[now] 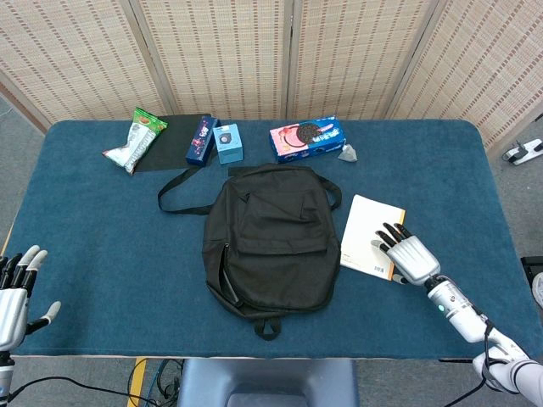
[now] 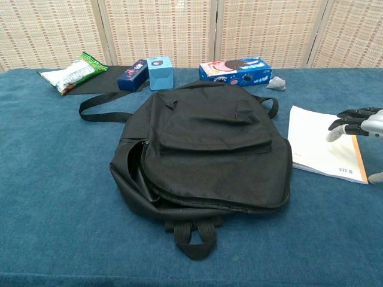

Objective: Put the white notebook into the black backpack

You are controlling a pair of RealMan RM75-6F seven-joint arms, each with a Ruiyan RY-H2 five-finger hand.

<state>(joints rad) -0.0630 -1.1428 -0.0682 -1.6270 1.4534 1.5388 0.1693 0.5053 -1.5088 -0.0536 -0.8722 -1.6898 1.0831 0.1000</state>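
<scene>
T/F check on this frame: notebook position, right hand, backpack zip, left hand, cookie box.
1. The white notebook lies on the table right of the black backpack. True.
2. The right hand has lifted the notebook. False: the notebook lies flat and the hand is over its right edge, fingers spread.
3. The backpack's zipper is fully closed. False: it gapes open along the left side.
4. The left hand holds nothing, at the table's near left edge. True.
5. The blue cookie box sits inside the backpack. False: it lies beyond it, by the screen.
</scene>
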